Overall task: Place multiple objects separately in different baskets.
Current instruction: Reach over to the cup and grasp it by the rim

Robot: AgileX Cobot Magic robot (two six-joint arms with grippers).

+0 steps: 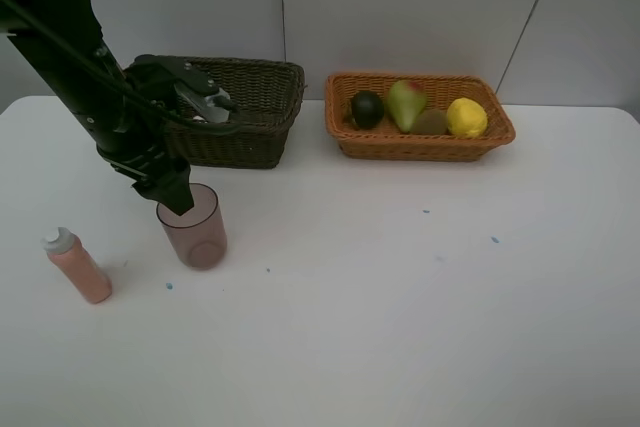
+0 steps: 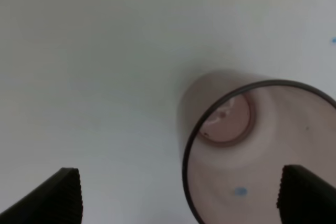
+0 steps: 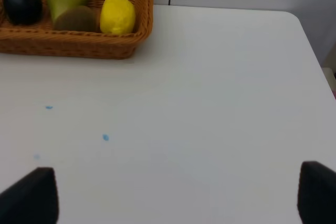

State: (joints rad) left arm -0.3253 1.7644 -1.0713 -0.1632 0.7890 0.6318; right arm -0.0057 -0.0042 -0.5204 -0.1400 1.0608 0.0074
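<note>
Well, starting at the far left of the high view, the pink white-capped bottle (image 1: 78, 267) stands upright on the white table (image 1: 400, 327), well apart from everything but the cup. Just to its right stands the translucent pinkish cup (image 1: 193, 228), also upright, mouth up. My left arm reaches down over it, and the left gripper (image 2: 178, 192) hangs right at the cup's rim, on the side facing the dark basket.

From the left wrist camera I see the jaws spread wide with nothing clamped between them. One dark fingertip (image 2: 307, 195) sits over the cup's open mouth, while the other sits outside over bare table, so the near wall of the cup falls between them. I cannot tell whether either finger touches the rim.

Behind the arm is the dark brown basket (image 1: 262, 137); the arm hides part of its inside.

Further right is the light orange-tan basket (image 1: 420, 148), holding in a row the dark green round fruit (image 1: 367, 108), the red-blushed green pear (image 1: 405, 102), the kiwi (image 1: 431, 123) and the lemon (image 1: 466, 117), all close together.

On the right wrist camera, the right gripper (image 3: 173, 198) is also spread wide and holds nothing, over bare table well away from that basket.
</note>
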